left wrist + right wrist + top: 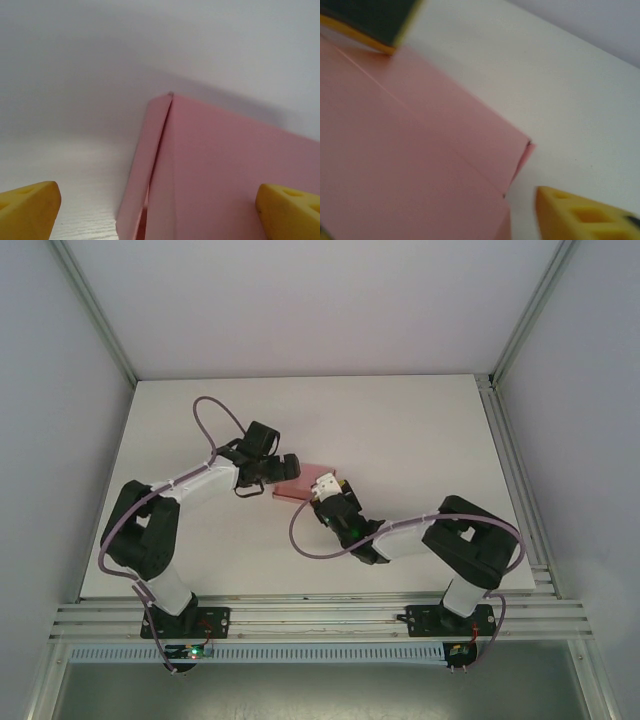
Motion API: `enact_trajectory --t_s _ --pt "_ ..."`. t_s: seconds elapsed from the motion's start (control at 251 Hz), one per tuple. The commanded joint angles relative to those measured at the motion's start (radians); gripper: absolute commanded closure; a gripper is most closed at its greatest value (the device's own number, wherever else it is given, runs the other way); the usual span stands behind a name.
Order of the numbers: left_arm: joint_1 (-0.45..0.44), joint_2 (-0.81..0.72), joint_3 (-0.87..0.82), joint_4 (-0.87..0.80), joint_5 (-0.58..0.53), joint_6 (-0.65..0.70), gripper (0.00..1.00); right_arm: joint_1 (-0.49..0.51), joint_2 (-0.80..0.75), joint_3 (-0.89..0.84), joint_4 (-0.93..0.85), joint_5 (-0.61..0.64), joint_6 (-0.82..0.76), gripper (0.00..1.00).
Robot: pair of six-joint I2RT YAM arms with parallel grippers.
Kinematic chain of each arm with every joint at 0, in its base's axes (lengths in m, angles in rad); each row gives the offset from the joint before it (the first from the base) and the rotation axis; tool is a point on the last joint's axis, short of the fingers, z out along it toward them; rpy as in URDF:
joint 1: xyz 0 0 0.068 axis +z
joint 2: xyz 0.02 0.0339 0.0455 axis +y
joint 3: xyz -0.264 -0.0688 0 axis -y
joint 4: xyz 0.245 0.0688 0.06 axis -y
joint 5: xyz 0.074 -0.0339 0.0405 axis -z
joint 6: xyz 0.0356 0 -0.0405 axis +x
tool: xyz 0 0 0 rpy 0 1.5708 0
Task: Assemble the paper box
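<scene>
Logging paper box [303, 481]: we find it lengthwise between both grippers, left gripper [284, 467] spread wide at one end, right gripper [325, 487] parted at the other.

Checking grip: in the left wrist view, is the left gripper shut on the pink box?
No, the left gripper is open, yellow fingers wide apart, the paper box between them.

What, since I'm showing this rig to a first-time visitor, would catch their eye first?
The pink paper box, the one spot of colour, lies midway across the white table. The left gripper meets it at its left end, the right gripper at its near right corner. Up close, the left gripper's yellow fingertips flank it, wide apart.
</scene>
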Motion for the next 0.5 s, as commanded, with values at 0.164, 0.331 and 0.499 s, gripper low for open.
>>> enact_trajectory --t_s 0.164,0.331,0.499 --pt "0.002 0.045 -0.097 0.083 0.077 0.023 0.02 0.053 -0.310 -0.091 -0.369 -0.197 0.001 0.02" --pt "0.001 0.069 -0.105 0.071 0.070 0.051 0.16 0.020 -0.527 -0.174 -0.382 -0.235 0.019 0.02" --pt "0.001 0.095 -0.117 0.129 0.168 0.061 0.38 -0.203 -0.546 -0.113 -0.418 -0.445 0.257 0.02"
